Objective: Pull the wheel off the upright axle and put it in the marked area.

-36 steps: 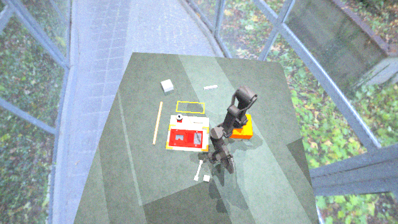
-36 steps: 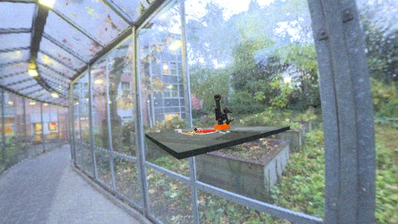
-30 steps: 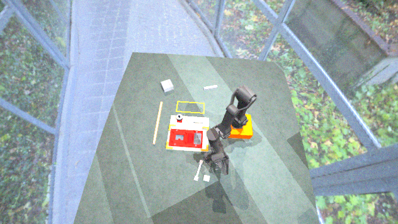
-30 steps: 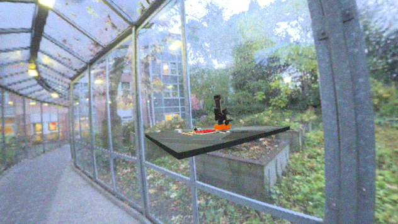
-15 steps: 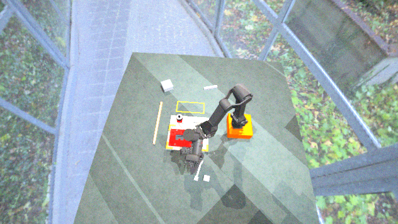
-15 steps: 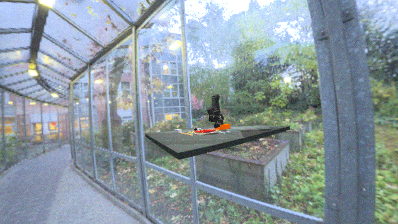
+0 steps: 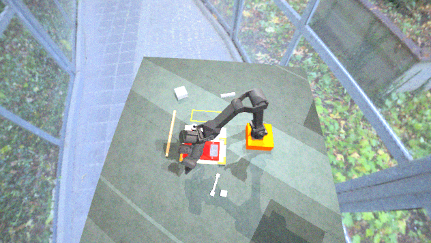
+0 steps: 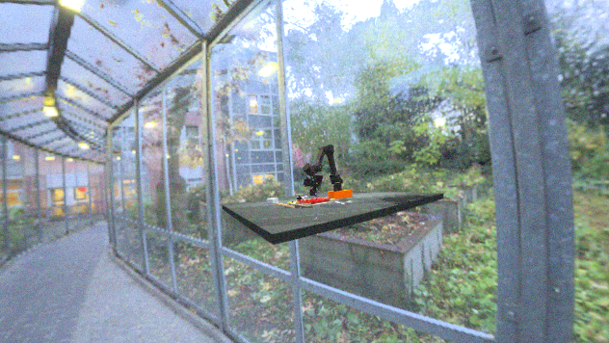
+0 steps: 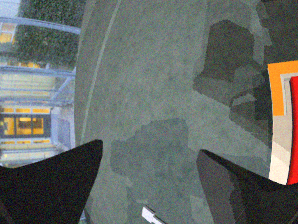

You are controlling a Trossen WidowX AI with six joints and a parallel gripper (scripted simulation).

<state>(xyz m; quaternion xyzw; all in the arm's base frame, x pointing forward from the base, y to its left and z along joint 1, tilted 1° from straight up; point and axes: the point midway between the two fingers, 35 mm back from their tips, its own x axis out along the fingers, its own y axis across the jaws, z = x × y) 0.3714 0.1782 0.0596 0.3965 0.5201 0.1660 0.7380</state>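
- Gripper (image 7: 188, 166) partly open, jaws well short of full spread, nothing between them.
- In the wrist view, both dark fingers in the lower corners, bare table (image 9: 153, 63) and a bit of the white rod showing in the gap.
- Hanging above the red board (image 7: 206, 154) at its 8 o'clock corner, in the top view, pointing down toward 7 o'clock.
- Wheel (image 7: 194, 127) at the board's 11 o'clock corner, partly hidden by the forearm; too small to tell how it sits on the axle.
- Well apart from the fingers, not gripped.
- Yellow marked area (image 7: 204, 110) just beyond the board at 12 o'clock, nothing inside the visible part of its outline.
- Orange base (image 7: 260, 143) at 3 o'clock of the board.
- Wooden stick (image 7: 170, 133) lying at 9 o'clock, running roughly 12 to 6.
- White rod (image 7: 215, 184) and small cube (image 7: 224, 193) at 6 o'clock, just beside each other; only the rod also at the wrist view's bottom edge.
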